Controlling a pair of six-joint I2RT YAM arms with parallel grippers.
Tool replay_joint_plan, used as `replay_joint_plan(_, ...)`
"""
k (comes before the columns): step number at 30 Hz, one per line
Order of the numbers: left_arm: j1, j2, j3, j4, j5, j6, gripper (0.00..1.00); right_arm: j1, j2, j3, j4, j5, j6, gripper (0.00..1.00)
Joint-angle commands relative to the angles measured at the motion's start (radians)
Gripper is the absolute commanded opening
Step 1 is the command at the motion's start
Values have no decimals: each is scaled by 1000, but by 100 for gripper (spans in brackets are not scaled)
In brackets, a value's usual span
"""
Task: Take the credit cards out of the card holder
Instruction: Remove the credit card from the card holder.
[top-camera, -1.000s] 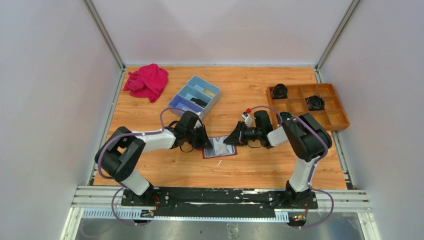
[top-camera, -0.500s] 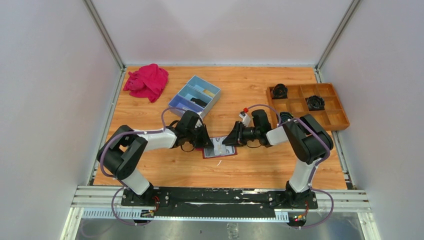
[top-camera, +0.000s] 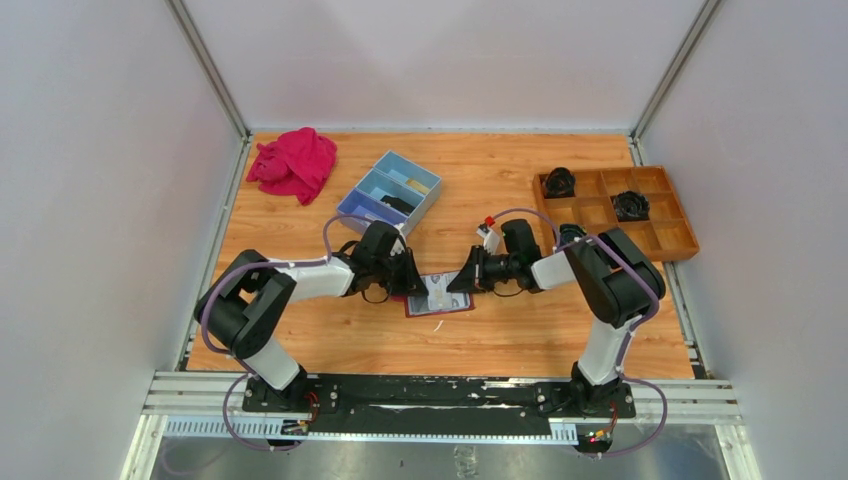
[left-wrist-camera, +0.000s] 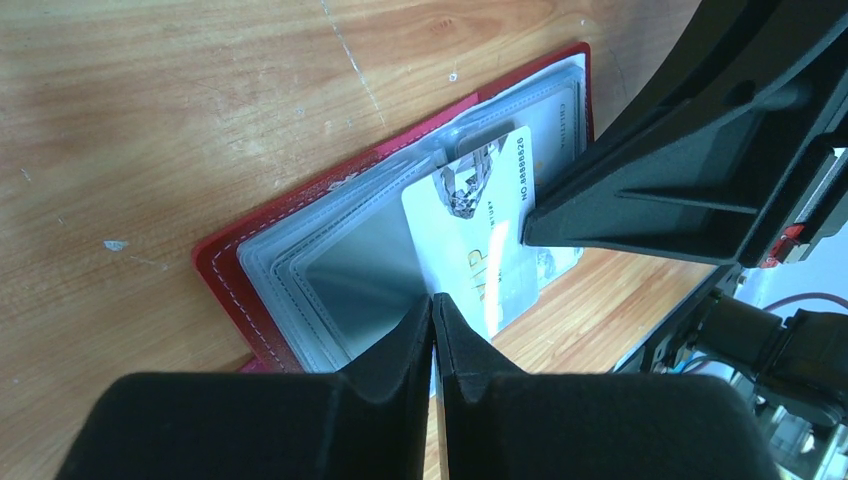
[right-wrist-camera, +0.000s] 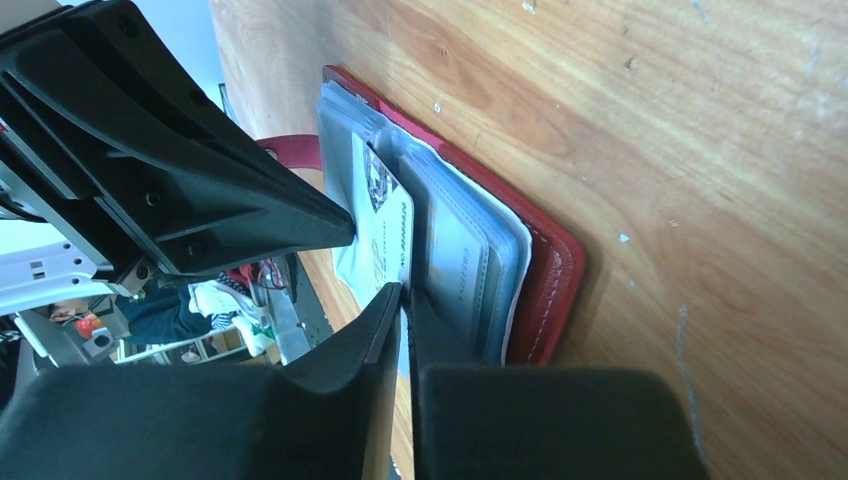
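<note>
The card holder (top-camera: 440, 304) lies open on the table (top-camera: 520, 180), centre of the top view, with both arms meeting over it. Your target is the white credit card (left-wrist-camera: 480, 250), part-way out of its pocket. In the right wrist view its long axis runs straight up the frame from the right gripper (right-wrist-camera: 403, 300). Those jaws look together at the card's near edge, but you cannot tell whether they nip it. The left gripper (left-wrist-camera: 433, 315) is also together, its tips on the clear pockets, likely pinning them
</note>
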Motion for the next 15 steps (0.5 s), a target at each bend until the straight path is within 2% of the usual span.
replay_joint_plan(1, -4, 45, -37, -58, -63, 25, 10, 14, 21, -20, -58, 24, -44, 7)
replay_joint_plan(3, -4, 42, -37, -58, -63, 26, 10, 14, 13, -20, -58, 20, -37, 1)
replay_joint_plan(7, -4, 32, -37, -59, -60, 28, 10, 7, -24, -20, -87, 31, -46, 0)
replay_joint_plan(11, -4, -10, -51, -59, -59, 14, 10, -23, -116, -9, -274, 115, -155, 0)
replay_joint_plan(15, -5, -90, -71, -61, -61, 4, 10, -39, -194, -5, -363, 148, -191, 0)
